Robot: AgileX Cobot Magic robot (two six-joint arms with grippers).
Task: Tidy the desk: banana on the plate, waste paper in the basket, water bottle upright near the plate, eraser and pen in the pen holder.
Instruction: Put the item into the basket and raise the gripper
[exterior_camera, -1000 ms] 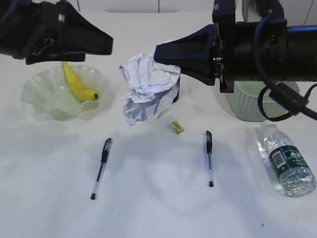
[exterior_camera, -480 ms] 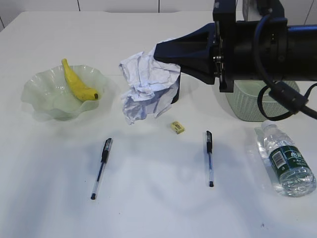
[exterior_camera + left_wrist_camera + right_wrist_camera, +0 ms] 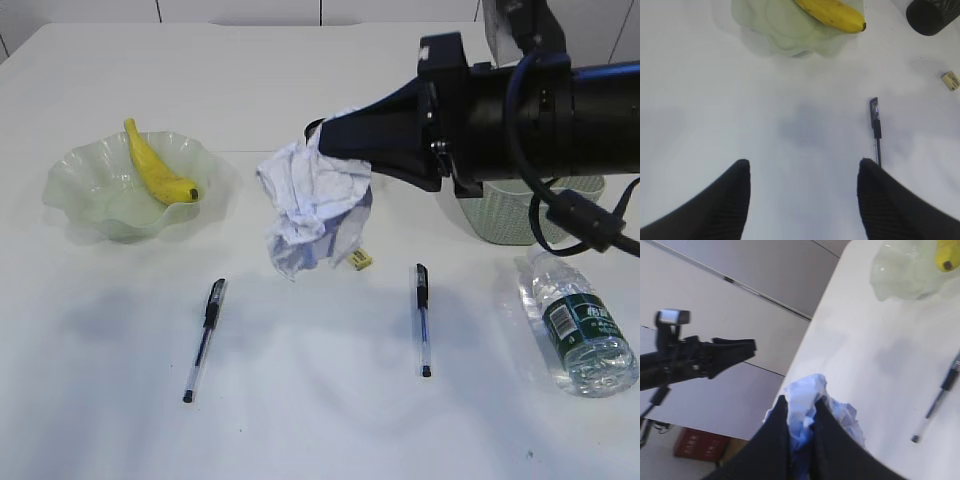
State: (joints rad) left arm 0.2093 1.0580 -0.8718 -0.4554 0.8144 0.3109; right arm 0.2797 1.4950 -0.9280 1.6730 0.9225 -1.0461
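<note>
The yellow banana (image 3: 152,166) lies in the pale green glass plate (image 3: 70,190). My right gripper (image 3: 325,135) is shut on the crumpled waste paper (image 3: 315,205), which hangs below it above the table. The yellow eraser (image 3: 361,260) sits just under the paper. One pen (image 3: 205,338) lies at front left, another pen (image 3: 422,318) at front middle. The water bottle (image 3: 580,325) lies on its side at the right. The green basket (image 3: 500,212) stands behind my right arm. In the left wrist view my left gripper (image 3: 803,167) is open over bare table, below the black pen holder (image 3: 932,15).
In the left wrist view the banana (image 3: 830,12), plate (image 3: 785,32), one pen (image 3: 876,130) and eraser (image 3: 951,80) lie ahead of the open fingers. In the right wrist view the paper (image 3: 812,390) sits pinched between the fingers, with a pen (image 3: 940,397) on the table beyond.
My left arm has pulled out of the exterior view. My right gripper has lowered the waste paper a little, over the eraser.
</note>
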